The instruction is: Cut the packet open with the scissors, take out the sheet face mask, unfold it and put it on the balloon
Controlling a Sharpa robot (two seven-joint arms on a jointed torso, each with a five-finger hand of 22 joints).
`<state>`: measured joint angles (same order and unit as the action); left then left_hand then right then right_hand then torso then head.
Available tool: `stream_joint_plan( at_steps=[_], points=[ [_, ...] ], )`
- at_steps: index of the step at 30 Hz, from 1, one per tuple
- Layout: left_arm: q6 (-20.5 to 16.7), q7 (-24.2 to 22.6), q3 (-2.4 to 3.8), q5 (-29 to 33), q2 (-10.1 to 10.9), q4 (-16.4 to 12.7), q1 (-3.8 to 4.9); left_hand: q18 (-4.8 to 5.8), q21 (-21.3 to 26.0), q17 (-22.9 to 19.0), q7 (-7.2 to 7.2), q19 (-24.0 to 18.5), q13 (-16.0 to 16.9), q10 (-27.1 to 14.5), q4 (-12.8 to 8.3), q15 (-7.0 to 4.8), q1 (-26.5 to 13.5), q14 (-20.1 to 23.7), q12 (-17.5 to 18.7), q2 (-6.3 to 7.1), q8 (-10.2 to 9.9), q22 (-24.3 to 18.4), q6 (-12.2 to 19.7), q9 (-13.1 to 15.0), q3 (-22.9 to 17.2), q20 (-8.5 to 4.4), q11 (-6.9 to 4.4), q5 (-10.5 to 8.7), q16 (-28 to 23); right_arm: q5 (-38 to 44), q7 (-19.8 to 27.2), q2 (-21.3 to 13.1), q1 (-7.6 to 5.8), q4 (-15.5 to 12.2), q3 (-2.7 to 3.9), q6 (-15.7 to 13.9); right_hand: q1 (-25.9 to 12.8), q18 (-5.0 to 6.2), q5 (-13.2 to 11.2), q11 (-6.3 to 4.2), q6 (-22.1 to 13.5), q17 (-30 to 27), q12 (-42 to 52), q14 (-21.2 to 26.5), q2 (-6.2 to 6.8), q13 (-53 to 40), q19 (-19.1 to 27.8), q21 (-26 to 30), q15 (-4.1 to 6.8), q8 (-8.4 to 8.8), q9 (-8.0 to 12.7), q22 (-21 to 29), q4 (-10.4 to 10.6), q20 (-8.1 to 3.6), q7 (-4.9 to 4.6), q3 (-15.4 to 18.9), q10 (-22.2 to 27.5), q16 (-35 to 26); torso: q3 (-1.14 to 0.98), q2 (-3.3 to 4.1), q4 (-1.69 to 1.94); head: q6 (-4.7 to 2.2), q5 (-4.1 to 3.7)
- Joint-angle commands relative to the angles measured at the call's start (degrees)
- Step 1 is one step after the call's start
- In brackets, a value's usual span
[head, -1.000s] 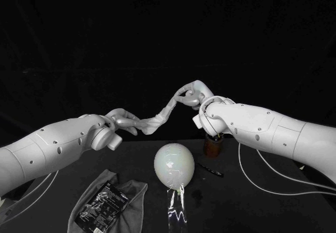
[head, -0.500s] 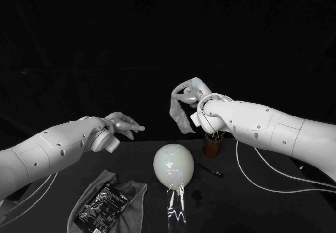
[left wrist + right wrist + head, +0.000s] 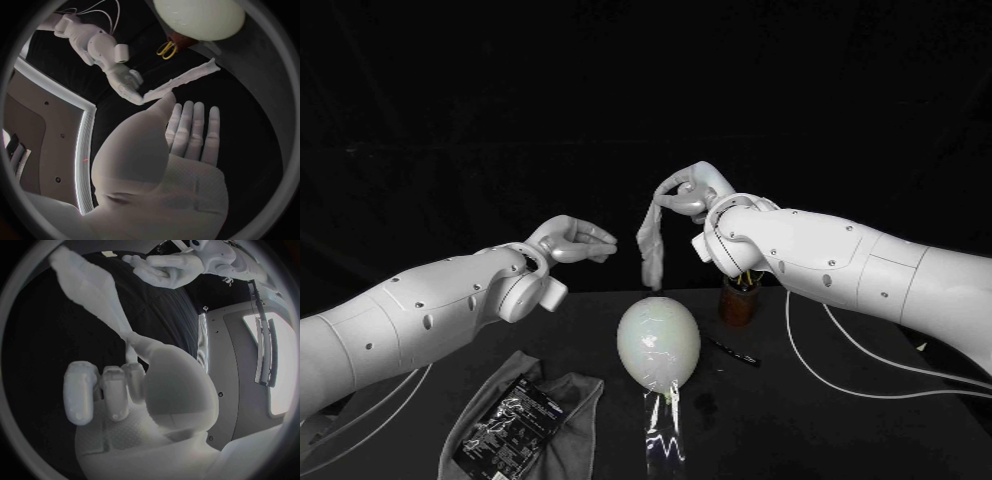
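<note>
White sheet mask point(image 3: 651, 250) pinched by right robot hand point(image 3: 692, 195), clear above balloon point(image 3: 658, 340); left robot hand point(image 3: 571, 240) empty, unclenched.

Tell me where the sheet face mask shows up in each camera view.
Head view: the mask hangs as a twisted strip from the right hand, above the balloon.
Left wrist view: the mask stretches out from the right hand, near the balloon.
Right wrist view: the mask extends from the right hand's pinch.
Shared landmark: the right hand holding it.

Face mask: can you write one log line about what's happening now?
right hand: holds sheet face mask, hanging bunched | left hand: empty, fingers apart | balloon: bare, on table | packet: on cloth
</note>
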<state>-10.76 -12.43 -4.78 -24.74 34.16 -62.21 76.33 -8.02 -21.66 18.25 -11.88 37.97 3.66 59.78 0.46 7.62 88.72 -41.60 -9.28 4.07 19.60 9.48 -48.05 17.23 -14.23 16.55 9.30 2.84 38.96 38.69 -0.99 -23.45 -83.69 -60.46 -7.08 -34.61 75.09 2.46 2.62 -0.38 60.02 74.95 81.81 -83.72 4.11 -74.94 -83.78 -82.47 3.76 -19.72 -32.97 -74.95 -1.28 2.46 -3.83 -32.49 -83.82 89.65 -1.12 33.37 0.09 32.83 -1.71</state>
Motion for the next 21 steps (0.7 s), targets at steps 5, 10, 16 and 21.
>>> stream_joint_plan(
  at_steps=[5, 10, 16, 21],
  points=[
    [-8.5, -18.5, 0.24, 14.0, 0.5, -4.3, -0.18, -1.84, 1.8, -5.0, -0.92, 2.7, -0.1, 1.7, 0.2, 0.15, -2.5, -5.3, 2.3, 4.46, -2.8, -1.6, -1.2, -2.8, -12.2, 0.01, 0.33, 0.01, -8.6, 1.2, -0.8, 0.9, -0.06, 0.4, 0.04, 0.0, 0.4, -0.74, 0.2, -0.19, 0.5, 15.0, 0.3, -6.3, -0.2, -10.7, -2.3, -0.1, 0.18, -0.28, -1.1, -12.8, 0.1, -0.02, -0.02, -0.4, -3.6, 0.4, -0.14, -0.08, 0.05, -0.35, 0.07],
    [-8.3, -17.9, 0.27, 16.6, 0.3, -4.2, -0.24, -1.4, 3.1, -5.7, -1.28, 2.2, -0.1, 1.4, 1.0, 0.63, -4.9, -4.9, 3.1, 5.07, -3.2, -2.5, -1.3, -3.3, -15.2, 0.1, 0.66, -0.06, -10.7, 1.7, -0.1, 0.4, -0.05, -0.3, 0.04, 0.4, 0.4, -0.74, 0.2, -0.19, 0.5, 15.0, 0.3, -6.3, -0.2, -10.7, -2.3, -0.1, 0.18, -0.28, -1.1, -12.8, 0.1, -0.02, -0.02, -0.4, -3.6, 0.4, -0.02, -0.06, -0.1, -0.46, -0.15],
    [-7.8, -17.7, 0.29, 17.8, 0.4, -4.5, -0.3, -1.84, 2.9, -5.8, -1.37, 3.8, 0.1, 1.5, 0.9, 0.59, -5.6, -5.7, 3.4, 5.53, -3.2, -2.6, -1.6, -3.4, -16.7, -0.18, 0.71, -0.02, -11.2, 3.1, -0.1, -0.4, -0.05, -1.3, 0.03, 0.6, 0.4, -0.74, 0.2, -0.18, 0.5, 15.0, 0.3, -6.3, -0.2, -10.7, -2.4, -0.1, 0.18, -0.29, -1.1, -12.8, 0.1, -0.02, -0.03, -0.4, -3.6, 0.4, -0.07, 0.02, -0.11, -0.46, 0.01],
    [-4.5, -16.1, 0.29, 17.9, 1.0, -6.3, -0.33, -2.63, -1.8, -4.7, -0.13, 11.2, 0.2, 4.8, -0.1, -1.69, -6.0, -12.7, 2.3, 5.06, -1.9, -0.5, -4.4, -3.1, -16.9, -2.78, -0.8, -0.07, -8.8, 3.5, -0.2, -0.6, -0.05, -1.5, 0.03, 0.4, 0.4, -0.74, 0.2, -0.18, 0.5, 15.0, 0.3, -6.3, -0.2, -10.7, -2.4, -0.1, 0.18, -0.29, -1.1, -12.8, 0.1, -0.02, -0.03, -0.4, -3.6, 0.4, -0.13, -0.02, -0.01, -0.38, 0.0]
  ],
)
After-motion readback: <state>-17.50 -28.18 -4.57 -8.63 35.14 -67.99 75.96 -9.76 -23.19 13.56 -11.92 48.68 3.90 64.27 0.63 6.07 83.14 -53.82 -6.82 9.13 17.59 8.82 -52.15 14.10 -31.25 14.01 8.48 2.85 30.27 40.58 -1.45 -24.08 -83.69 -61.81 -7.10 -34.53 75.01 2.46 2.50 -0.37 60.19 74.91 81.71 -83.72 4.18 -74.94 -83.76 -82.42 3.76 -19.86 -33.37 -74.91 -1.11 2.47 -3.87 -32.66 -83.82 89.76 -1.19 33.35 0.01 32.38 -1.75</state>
